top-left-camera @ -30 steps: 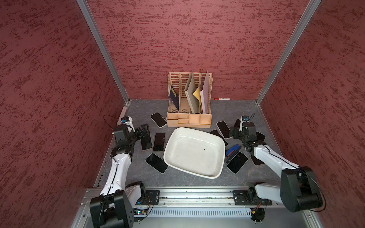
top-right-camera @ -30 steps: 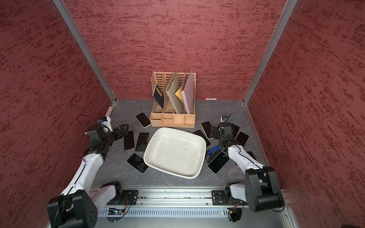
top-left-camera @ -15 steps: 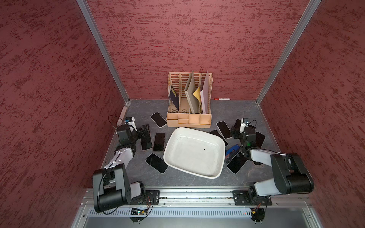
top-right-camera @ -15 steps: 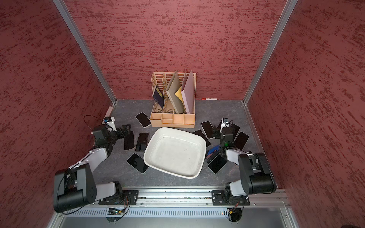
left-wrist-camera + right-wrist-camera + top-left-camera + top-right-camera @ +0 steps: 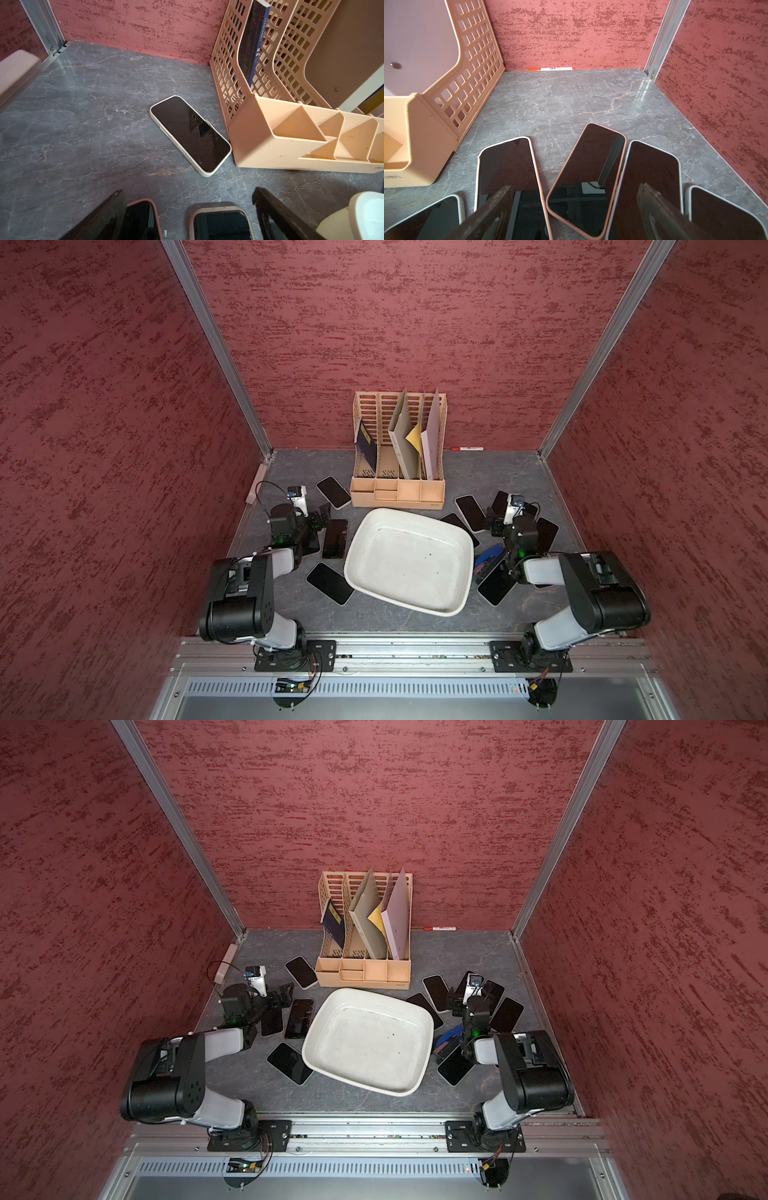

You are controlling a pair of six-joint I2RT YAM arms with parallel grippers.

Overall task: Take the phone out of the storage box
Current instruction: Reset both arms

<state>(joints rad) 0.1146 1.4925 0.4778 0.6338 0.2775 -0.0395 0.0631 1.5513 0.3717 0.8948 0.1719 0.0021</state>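
Observation:
The off-white storage box (image 5: 409, 560) (image 5: 368, 1042) sits mid-table, and its inside shows only bare plastic. No phone lies in it; several dark-screened phones lie on the table around it. My left gripper (image 5: 322, 517) (image 5: 283, 996) hangs open, low over two phones left of the box. In the left wrist view the left gripper (image 5: 187, 207) has a pink-cased phone (image 5: 141, 220) and a grey-cased phone (image 5: 220, 224) below it. My right gripper (image 5: 500, 519) (image 5: 463, 999) is open over the phones right of the box. In the right wrist view the right gripper (image 5: 575, 207) frames a pink-cased phone (image 5: 587, 176).
A beige slotted file rack (image 5: 398, 456) with folders stands at the back. A white-cased phone (image 5: 190, 135) lies against its front corner. A red marker (image 5: 467, 448) rests along the back wall. A blue object (image 5: 488, 560) lies by the box's right rim. Red walls enclose three sides.
Both arms have folded up above their bases, elbows rising high. The grippers stayed open, near the same phones. The box and the phones have not moved.

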